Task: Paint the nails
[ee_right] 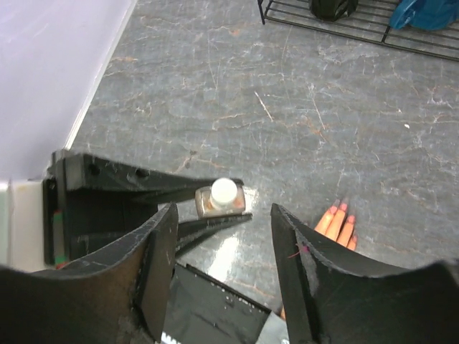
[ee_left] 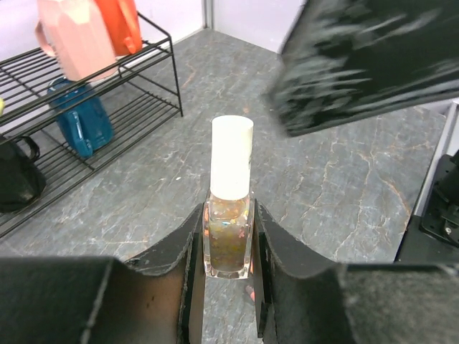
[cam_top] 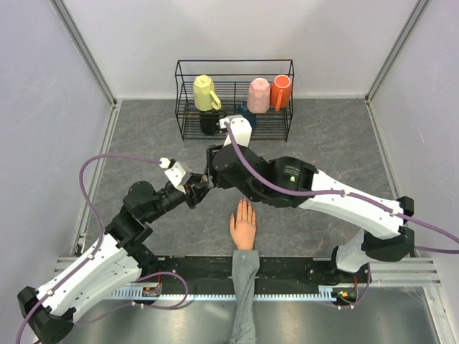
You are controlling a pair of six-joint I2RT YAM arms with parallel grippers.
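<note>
My left gripper (ee_left: 228, 247) is shut on a small glass nail polish bottle (ee_left: 228, 229) with a white cap (ee_left: 232, 156), held upright above the table. The bottle also shows in the right wrist view (ee_right: 221, 198) between the left fingers. My right gripper (ee_right: 224, 244) is open and empty, hovering just above the bottle cap; in the top view it (cam_top: 213, 175) meets the left gripper (cam_top: 195, 188). The peach mannequin hand (cam_top: 243, 226) with grey sleeve (cam_top: 244, 287) lies palm down at the table's near middle. Its fingertips (ee_right: 340, 221) show in the right wrist view; the nails are pink.
A black wire rack (cam_top: 235, 100) stands at the back with a yellow jug (cam_top: 206, 93), a pink cup (cam_top: 259, 94), an orange cup (cam_top: 281, 92), a blue item (ee_left: 80, 118) and a black item (ee_left: 18, 175). Walls close in left and right.
</note>
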